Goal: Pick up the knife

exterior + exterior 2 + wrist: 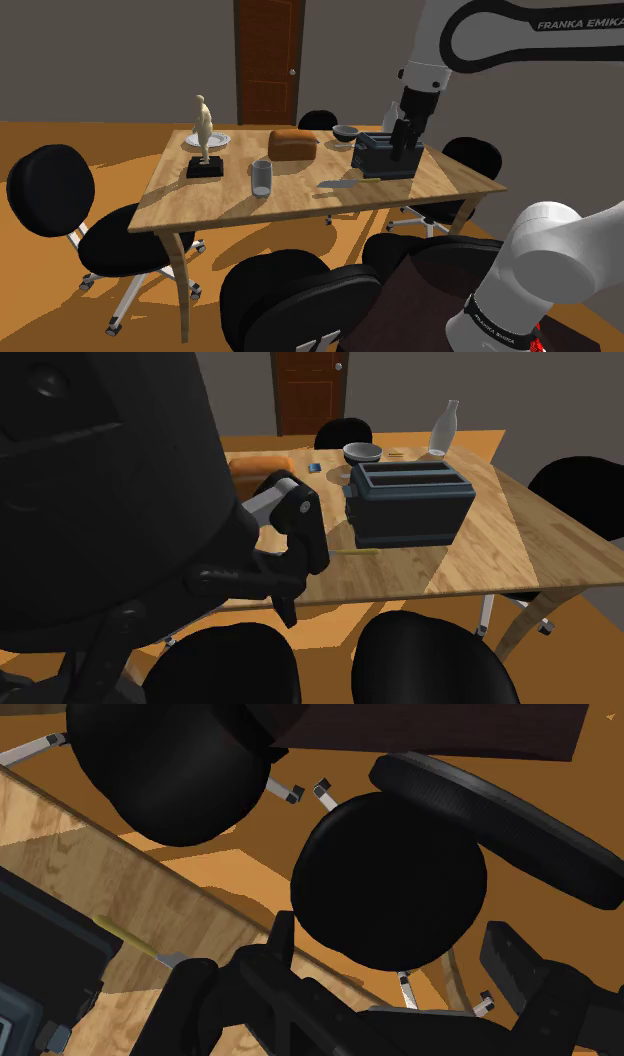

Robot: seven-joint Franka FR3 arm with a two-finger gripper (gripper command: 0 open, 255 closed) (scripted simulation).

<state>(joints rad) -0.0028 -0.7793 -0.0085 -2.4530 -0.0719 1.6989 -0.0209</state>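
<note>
With the gripper [392, 942] spread wide and empty, I'd lower it onto the knife [352, 182], lying right of centre in the shoulder view before the toaster [385, 157] (near the table [200, 200] edge), straddling the handle squarely.

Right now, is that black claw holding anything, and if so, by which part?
Nothing is held. The gripper is open, its fingers clasping nothing; the knife lies untouched on the table.
</note>
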